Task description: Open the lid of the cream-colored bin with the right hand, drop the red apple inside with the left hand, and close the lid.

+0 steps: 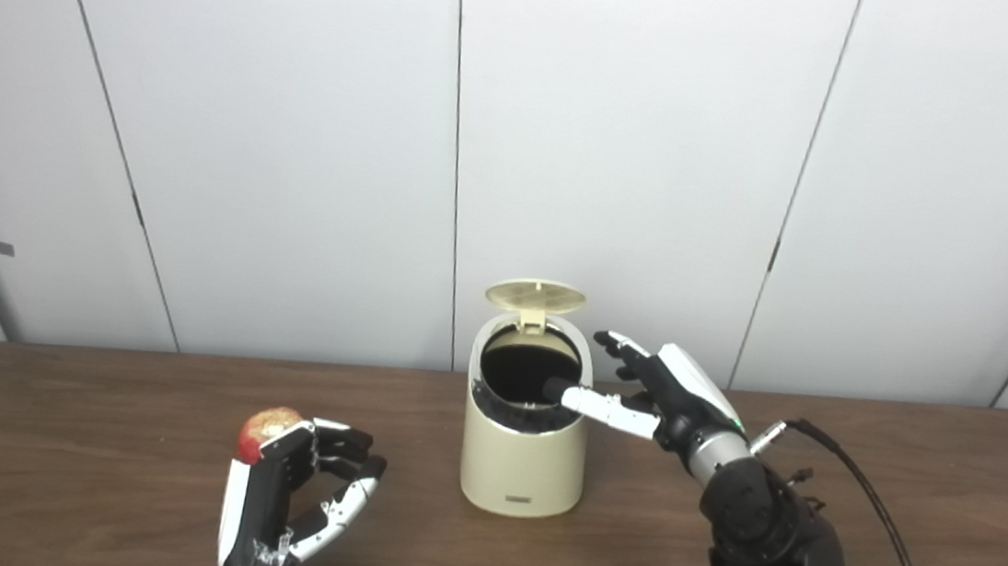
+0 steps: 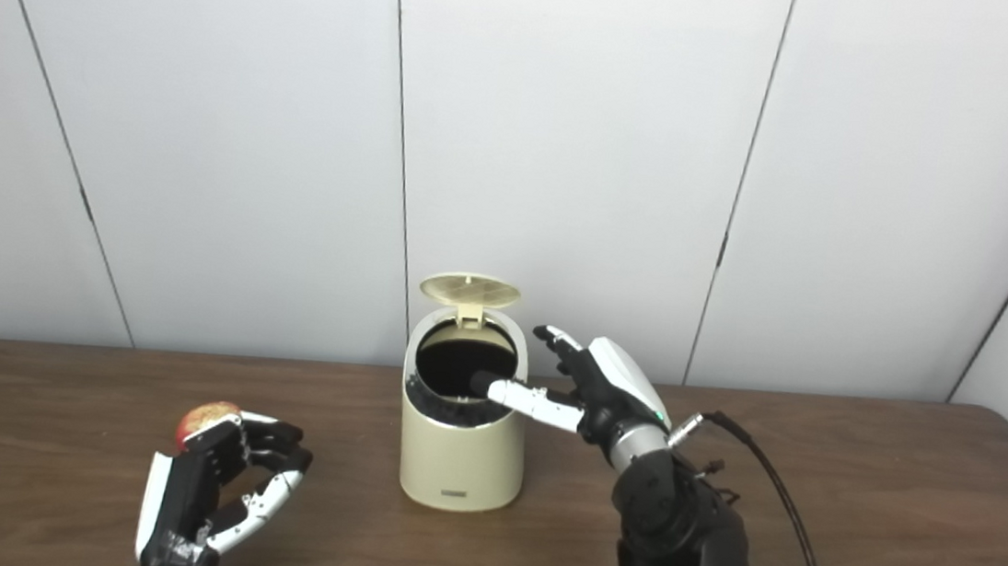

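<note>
Nearest my cameras, the left hand [image 1: 289, 494] is sitting low over the wooden table [image 1: 78, 482], fingers curled loosely with gaps between them, and the red apple [image 1: 266, 427] is showing just behind its upper edge; I cannot tell whether the fingers are actually pinching the fruit or merely resting against it. I am judging the apple as firm, smooth-skinned, fairly light and prone to rolling, so I am planning a wrap around its widest part with the thumb opposing, not a fingertip pinch. Further back, the cream-colored bin [image 2: 459, 464] is standing upright mid-table, its lid [image 2: 469, 290] tipped up on the rear hinge and looking like thin, light plastic that could flop shut. My right hand [image 2: 582, 383] is hovering at the bin's right rim, fingers spread and holding nothing, one finger reaching across the dark opening. I am seeing only blackness inside; contents cannot be made out, and the apple is plainly outside, well apart to the left
</note>
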`<state>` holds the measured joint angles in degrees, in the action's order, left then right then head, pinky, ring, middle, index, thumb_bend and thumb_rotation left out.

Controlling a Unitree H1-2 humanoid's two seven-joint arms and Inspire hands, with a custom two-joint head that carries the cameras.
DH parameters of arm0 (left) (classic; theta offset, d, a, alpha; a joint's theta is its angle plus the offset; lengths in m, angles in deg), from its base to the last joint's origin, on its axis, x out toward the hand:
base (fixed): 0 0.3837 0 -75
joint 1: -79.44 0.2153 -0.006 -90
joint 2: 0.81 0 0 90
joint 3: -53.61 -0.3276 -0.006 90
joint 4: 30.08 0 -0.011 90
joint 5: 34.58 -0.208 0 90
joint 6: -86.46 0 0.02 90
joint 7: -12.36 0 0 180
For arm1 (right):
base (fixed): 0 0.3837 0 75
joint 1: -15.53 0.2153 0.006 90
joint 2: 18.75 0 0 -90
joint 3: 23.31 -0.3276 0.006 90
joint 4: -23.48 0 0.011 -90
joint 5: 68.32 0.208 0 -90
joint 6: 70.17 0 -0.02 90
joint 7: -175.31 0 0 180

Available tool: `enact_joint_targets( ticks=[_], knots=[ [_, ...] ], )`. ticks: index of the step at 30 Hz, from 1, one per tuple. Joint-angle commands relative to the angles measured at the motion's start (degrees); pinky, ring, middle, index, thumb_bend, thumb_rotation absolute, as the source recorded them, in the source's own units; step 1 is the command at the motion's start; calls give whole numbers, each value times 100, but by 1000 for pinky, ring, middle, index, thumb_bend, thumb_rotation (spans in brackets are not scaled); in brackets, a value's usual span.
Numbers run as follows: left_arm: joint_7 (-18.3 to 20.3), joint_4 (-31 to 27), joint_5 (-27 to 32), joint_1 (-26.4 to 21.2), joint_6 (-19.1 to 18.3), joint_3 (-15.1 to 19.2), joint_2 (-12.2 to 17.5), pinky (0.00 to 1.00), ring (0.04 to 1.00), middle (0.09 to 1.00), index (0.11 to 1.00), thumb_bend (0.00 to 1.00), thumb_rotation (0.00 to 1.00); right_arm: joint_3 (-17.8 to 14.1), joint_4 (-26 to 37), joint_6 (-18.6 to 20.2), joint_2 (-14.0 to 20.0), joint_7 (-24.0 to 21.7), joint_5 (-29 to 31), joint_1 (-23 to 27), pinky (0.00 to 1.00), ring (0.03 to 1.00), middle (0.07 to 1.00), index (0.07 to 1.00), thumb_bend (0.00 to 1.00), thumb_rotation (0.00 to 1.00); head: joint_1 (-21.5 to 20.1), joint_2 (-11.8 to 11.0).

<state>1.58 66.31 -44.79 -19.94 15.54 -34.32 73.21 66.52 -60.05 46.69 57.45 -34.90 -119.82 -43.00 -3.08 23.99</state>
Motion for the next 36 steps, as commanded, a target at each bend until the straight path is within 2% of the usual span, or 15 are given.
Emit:
enact_joint_targets(
  ticks=[1, 6, 9, 10, 13, 15, 17, 21, 24, 26, 28, 32, 33, 34, 36],
  knots=[
    [7, -26, 22, -232, 246, -18, 31, 506, 562, 581, 493, 479, 69, 25, 265, -12, 86, 280, 176, 121, 775, 885, 935, 932, 970, 842, -6, 0],
    [-31, -32, 5, -234, 221, -10, 30, 498, 558, 577, 492, 479, 69, 76, 443, -15, 129, 671, 428, -165, 758, 878, 934, 932, 1000, 813, 7, -3],
    [-16, -18, 54, -248, 256, -3, 51, 494, 558, 578, 492, 479, 69, 89, 544, -398, 125, 1325, 643, -533, 734, 855, 916, 904, 966, 748, -16, 4],
    [-10, -7, 69, -254, 256, 1, 59, 494, 558, 578, 492, 479, 69, 87, 519, -646, 105, 1728, 703, -690, 728, 850, 912, 898, 953, 731, -15, -1],
    [1, 18, 104, -264, 239, 7, 75, 498, 562, 582, 493, 479, 69, 70, 303, -1483, 53, 2889, 896, -1077, 704, 812, 854, 834, 634, 525, -17, -21],
    [-35, -7, 47, -265, 190, 11, 75, 500, 563, 581, 493, 479, 69, 83, 156, -1863, 60, 3360, 1027, -1241, 680, 787, 837, 823, 485, 432, -9, -27],
    [-114, -39, -67, -271, 134, 28, 62, 499, 559, 578, 492, 479, 68, 110, 33, -2154, 77, 3728, 1130, -1384, 665, 776, 831, 826, 424, 420, 10, -50],
    [-210, -91, -95, -296, 134, 98, 47, 495, 555, 575, 492, 480, 68, 119, -273, -2899, 85, 4572, 1324, -1708, 539, 670, 762, 779, 320, 319, 13, -100],
    [-266, -141, -127, -310, 226, 144, 66, 491, 553, 576, 493, 480, 67, 180, -437, -3308, 137, 4964, 1351, -1930, 515, 643, 719, 745, 283, 290, 13, -100],
    [-322, -191, -194, -299, 238, 167, 80, 481, 563, 582, 494, 492, 67, 239, -515, -3516, 178, 5159, 1322, -2056, 557, 674, 726, 728, 272, 393, 42, -101],
    [-350, -229, -250, -294, 321, 185, 132, 478, 570, 588, 494, 497, 65, 278, -628, -3728, 191, 5335, 1356, -2191, 562, 680, 728, 726, 272, 402, 77, -105],
    [-585, -287, -718, -361, 599, 277, 338, 481, 596, 610, 495, 506, 64, 345, -732, -3839, 172, 5465, 1421, -2360, 557, 678, 729, 721, 283, 362, 74, -70],
    [-597, -335, -734, -387, 615, 318, 394, 523, 628, 635, 496, 509, 66, 351, -754, -3836, 160, 5448, 1478, -2393, 565, 683, 732, 723, 283, 378, 84, -65],
    [-600, -385, -739, -410, 615, 362, 448, 554, 649, 654, 578, 623, 94, 360, -776, -3839, 155, 5439, 1521, -2424, 571, 687, 735, 725, 281, 395, 98, -57],
    [-617, -446, -793, -441, 600, 427, 516, 600, 683, 686, 668, 747, 138, 379, -808, -3846, 156, 5446, 1568, -2460, 579, 692, 738, 726, 278, 413, 132, -61]
  ],
)
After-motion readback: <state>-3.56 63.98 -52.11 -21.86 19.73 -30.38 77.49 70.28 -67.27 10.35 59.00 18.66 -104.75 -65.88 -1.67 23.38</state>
